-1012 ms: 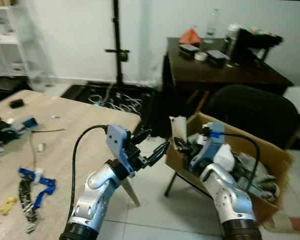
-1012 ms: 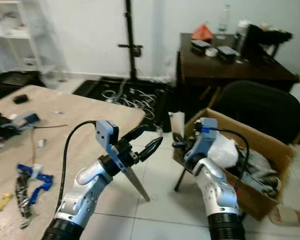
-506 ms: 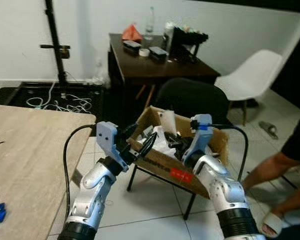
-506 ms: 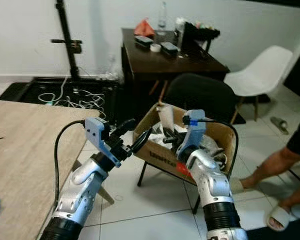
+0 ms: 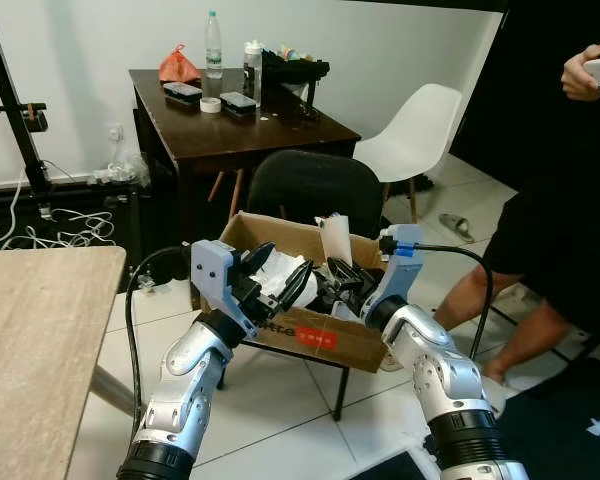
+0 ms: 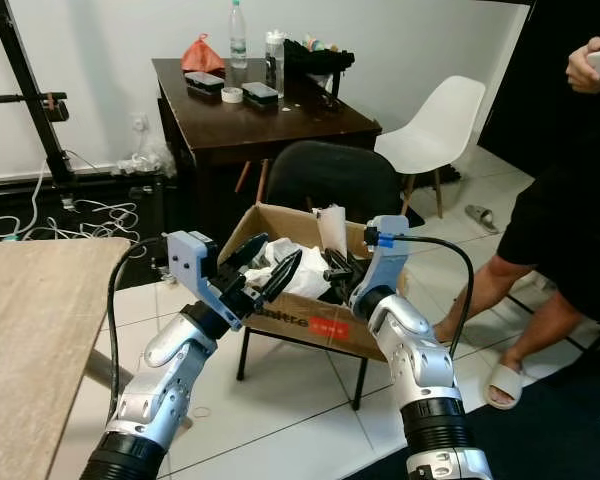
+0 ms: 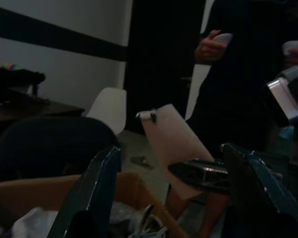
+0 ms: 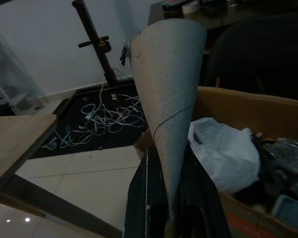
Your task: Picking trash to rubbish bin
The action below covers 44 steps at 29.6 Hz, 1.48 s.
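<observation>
An open cardboard box [image 5: 315, 338] full of trash stands on a stand in front of me, with a white plastic bag [image 8: 221, 153] inside. My right gripper [image 5: 343, 282] hovers over the box's middle, shut on a pale, stiff sheet of card [image 5: 332, 238] that stands upright from its fingers [image 8: 159, 198]. My left gripper [image 5: 285, 265] is open above the box's left part with nothing between its fingers [image 7: 97, 183]. From the left wrist view the card [image 7: 171, 139] stands just beyond them.
A black chair [image 5: 310, 190] stands right behind the box, with a dark desk [image 5: 240, 120] carrying bottles and a white chair [image 5: 420, 125] beyond. A person [image 5: 560, 220] stands at the right, foot near the box. A wooden table [image 5: 30, 340] edge is at my left.
The camera has swung right: the wooden table slid to the left edge, the box came to the centre and a person came into view. Both grippers kept their pose and the right one kept the card.
</observation>
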Motion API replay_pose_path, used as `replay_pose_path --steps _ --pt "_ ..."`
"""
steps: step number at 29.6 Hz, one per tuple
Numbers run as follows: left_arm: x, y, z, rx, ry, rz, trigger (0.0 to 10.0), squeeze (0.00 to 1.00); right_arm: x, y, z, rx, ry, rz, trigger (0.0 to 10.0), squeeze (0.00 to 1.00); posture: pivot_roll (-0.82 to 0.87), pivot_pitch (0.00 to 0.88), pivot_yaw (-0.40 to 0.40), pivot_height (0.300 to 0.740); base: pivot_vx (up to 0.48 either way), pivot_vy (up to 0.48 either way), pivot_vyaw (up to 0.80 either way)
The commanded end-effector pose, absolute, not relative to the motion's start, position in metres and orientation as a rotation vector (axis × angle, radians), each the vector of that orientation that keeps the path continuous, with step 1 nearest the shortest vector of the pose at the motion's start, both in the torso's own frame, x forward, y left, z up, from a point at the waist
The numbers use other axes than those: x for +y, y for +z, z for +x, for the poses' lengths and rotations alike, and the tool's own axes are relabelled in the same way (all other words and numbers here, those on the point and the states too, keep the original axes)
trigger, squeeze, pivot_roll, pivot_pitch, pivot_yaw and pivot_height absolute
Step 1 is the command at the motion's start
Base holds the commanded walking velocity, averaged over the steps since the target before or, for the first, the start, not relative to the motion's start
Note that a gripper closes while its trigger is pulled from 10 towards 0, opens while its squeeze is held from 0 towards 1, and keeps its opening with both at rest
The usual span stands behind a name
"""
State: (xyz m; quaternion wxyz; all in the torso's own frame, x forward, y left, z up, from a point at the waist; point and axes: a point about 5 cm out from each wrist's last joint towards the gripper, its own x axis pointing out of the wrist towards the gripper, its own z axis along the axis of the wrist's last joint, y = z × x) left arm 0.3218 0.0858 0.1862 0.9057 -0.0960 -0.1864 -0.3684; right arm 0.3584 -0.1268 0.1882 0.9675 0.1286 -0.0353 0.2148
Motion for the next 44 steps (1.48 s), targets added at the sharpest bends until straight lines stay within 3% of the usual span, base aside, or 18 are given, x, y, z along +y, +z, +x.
replay_pose_path --steps 1,10,32,44 --pt "0.083 0.186 0.322 -0.379 -0.781 -0.184 10.0 0.0 -0.132 0.183 0.358 -0.068 0.404 0.27 10.0 0.0 -0.2 0.075 -0.013 0.74 0.0 0.0 0.0" --pt "0.083 0.186 0.323 -0.373 -0.797 -0.158 10.0 0.0 -0.142 0.182 0.358 -0.089 0.354 0.28 10.0 0.0 -0.21 0.08 0.015 0.74 0.0 0.0 0.0" --pt "0.095 0.175 0.324 -0.337 -0.827 -0.094 10.0 0.0 -0.174 0.186 0.357 -0.127 0.241 0.26 10.0 0.0 -0.23 0.084 0.04 0.74 0.381 0.0 0.0" --pt "0.094 0.169 0.319 -0.319 -0.845 -0.085 10.0 0.0 -0.205 0.186 0.351 -0.149 0.136 0.227 10.0 0.0 -0.24 0.104 0.045 0.74 0.399 0.0 -0.73"
